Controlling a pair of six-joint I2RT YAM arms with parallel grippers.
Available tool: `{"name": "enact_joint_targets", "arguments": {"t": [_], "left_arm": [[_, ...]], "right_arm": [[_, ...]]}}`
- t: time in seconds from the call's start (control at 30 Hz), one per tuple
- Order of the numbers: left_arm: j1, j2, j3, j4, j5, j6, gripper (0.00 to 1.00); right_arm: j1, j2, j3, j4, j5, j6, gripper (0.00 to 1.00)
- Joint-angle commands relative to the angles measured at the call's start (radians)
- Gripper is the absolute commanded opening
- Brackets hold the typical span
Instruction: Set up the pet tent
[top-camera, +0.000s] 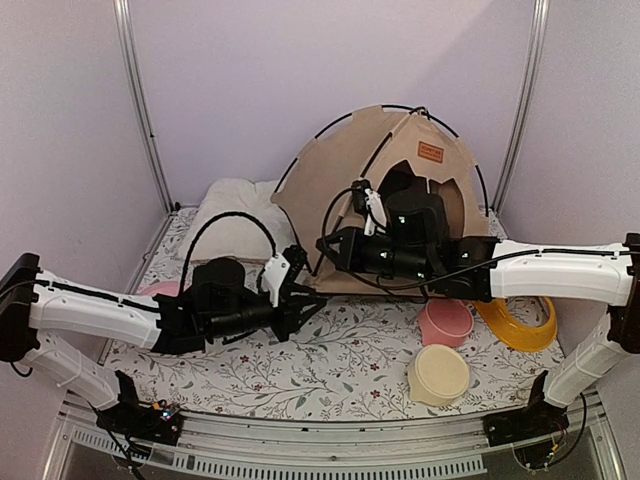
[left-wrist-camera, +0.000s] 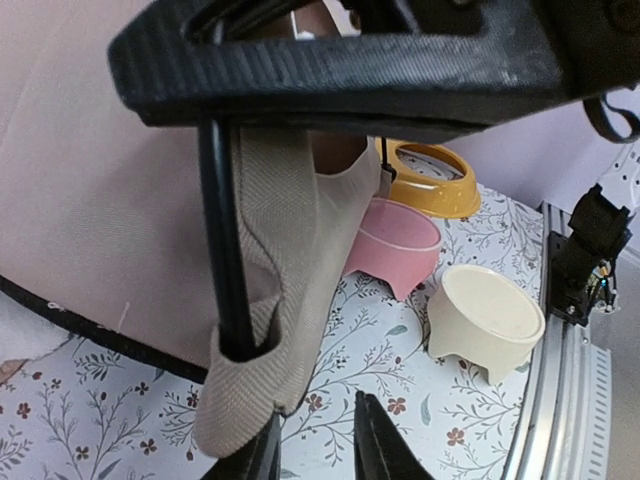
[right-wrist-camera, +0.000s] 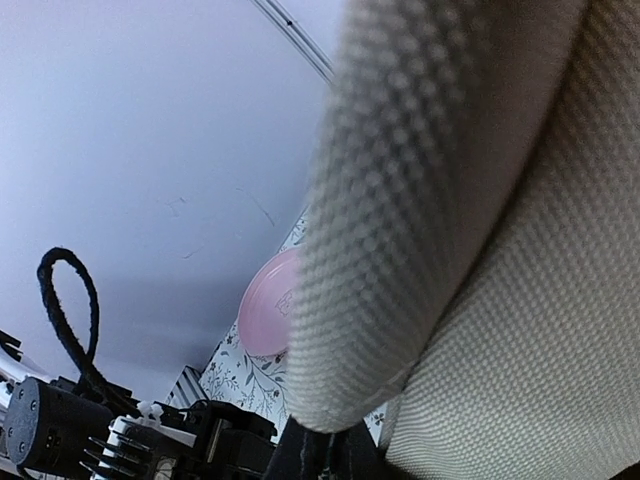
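The pet tent (top-camera: 345, 170) stands at the back centre, tan with black poles and a brown label (top-camera: 430, 151). My right gripper (top-camera: 325, 245) is at its front left edge. In the right wrist view the tan webbing (right-wrist-camera: 420, 200) fills the right half of the frame, and the right gripper (right-wrist-camera: 335, 455) is shut on its lower fold. My left gripper (top-camera: 305, 303) sits just below that corner. In the left wrist view a black pole (left-wrist-camera: 225, 250) ends in the tent's corner pocket (left-wrist-camera: 240, 395), which rests just above my left gripper (left-wrist-camera: 315, 450). Its jaws are apart, with nothing between them.
A pink bowl (top-camera: 446, 322), a cream bowl (top-camera: 438, 374) and a yellow bowl (top-camera: 520, 322) stand on the floral mat at the right. A cream cushion (top-camera: 235, 220) lies at the back left. A pink dish (top-camera: 155, 290) sits by the left arm.
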Motion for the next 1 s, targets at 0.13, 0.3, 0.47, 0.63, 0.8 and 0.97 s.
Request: {"name": "enact_joint_targets", "arguments": {"t": [0.13,0.3,0.47,0.63,0.8,0.97], "left_arm": [[-0.018,-0.19,-0.078,0.008,-0.028,-0.033,0.28],[-0.01,-0.277,-0.109,-0.058,-0.081,-0.032,0.26],[0.025,-0.256,-0.082,-0.152,-0.094,-0.01,0.22],[0.024,-0.189,-0.064,-0.204,-0.055,0.018,0.17],[0.023,-0.134,-0.057,-0.172,0.003,0.01,0.17],[0.021,-0.083,-0.03,-0.141,0.005,0.011,0.17]], "right_arm": [[0.022,0.052,-0.019,-0.079,0.007,-0.011,0.0],[0.022,0.06,-0.005,-0.083,0.004,-0.023,0.0],[0.022,0.071,0.021,-0.092,-0.001,-0.034,0.0],[0.024,0.072,0.037,-0.098,-0.002,-0.036,0.0],[0.024,0.075,0.044,-0.102,0.0,-0.039,0.0],[0.027,0.083,0.052,-0.107,-0.002,-0.038,0.0]]}}
